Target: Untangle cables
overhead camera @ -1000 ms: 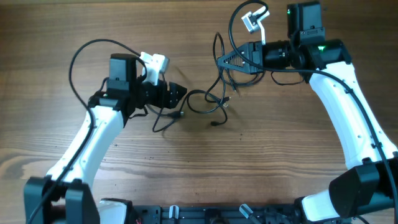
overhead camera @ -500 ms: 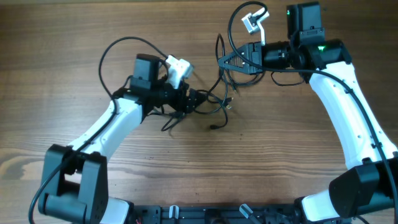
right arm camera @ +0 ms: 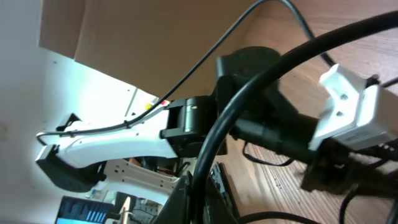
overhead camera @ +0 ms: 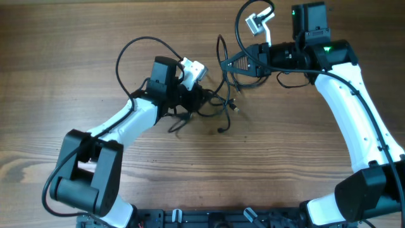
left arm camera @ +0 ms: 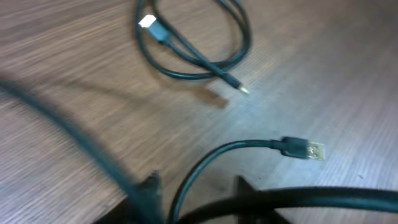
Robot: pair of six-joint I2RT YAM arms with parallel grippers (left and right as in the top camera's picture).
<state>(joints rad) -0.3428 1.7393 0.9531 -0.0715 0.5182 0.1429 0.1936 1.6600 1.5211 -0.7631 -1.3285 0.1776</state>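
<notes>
The cables [overhead camera: 223, 95] lie as a thin black tangle on the wooden table between the two arms. My left gripper [overhead camera: 202, 100] is pushed into the tangle's left side. In the left wrist view its fingertips [left arm camera: 149, 190] stand apart, and a thin cable [left arm camera: 208, 163] ending in a USB plug [left arm camera: 306, 150] runs up between them. Beyond it lies another looped cable [left arm camera: 199, 59]. My right gripper [overhead camera: 228, 63] hangs above the tangle's upper right. It is shut on a black cable [right arm camera: 249, 93] that arcs upward from the jaws [right arm camera: 202, 193].
Each arm's own thicker black wire loops above it, the left arm's wire [overhead camera: 130, 54] and the right arm's wire [overhead camera: 243, 16]. The white wrist camera [right arm camera: 348, 112] of the left arm fills the right wrist view's right side. Bare wooden table [overhead camera: 285, 158] lies in front.
My left arm has swung right, into the tangle, and its jaws have narrowed around a cable strand. The right arm has stayed where it was, still gripping its cable.
</notes>
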